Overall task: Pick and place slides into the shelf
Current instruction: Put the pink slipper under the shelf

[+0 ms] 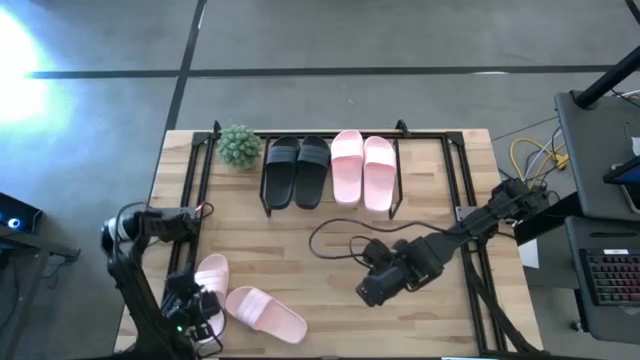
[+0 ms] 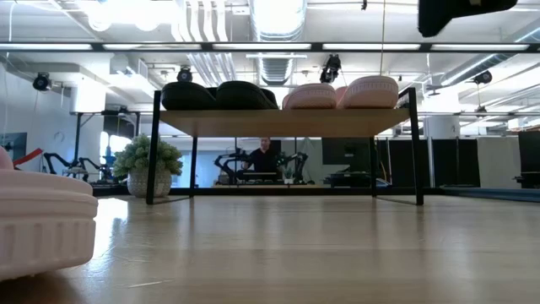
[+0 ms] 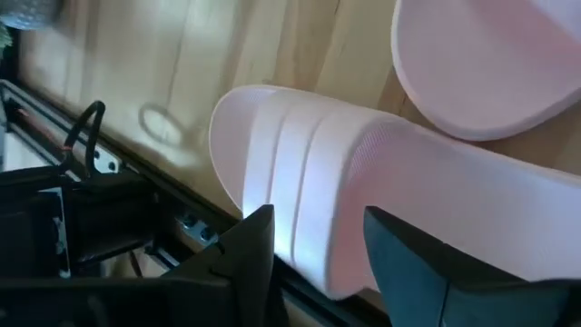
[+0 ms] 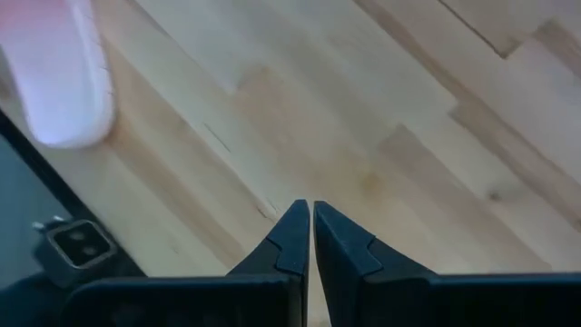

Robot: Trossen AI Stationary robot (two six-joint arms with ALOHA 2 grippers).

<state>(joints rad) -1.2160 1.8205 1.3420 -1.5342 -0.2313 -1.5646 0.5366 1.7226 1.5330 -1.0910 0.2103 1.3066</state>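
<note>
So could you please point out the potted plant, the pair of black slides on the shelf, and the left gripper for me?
potted plant [image 1: 239,146], high view, middle of the green foliage.
black slides [image 1: 297,171], high view, where the two meet.
left gripper [image 3: 318,245], left wrist view, between the fingertips, which straddle a pink slide.

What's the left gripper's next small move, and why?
Probably close the left gripper: its open fingers straddle the wide strap of a pale pink slide sandal on the butcher-block table, not yet pinching it. The right gripper waits shut mid-table.
</note>
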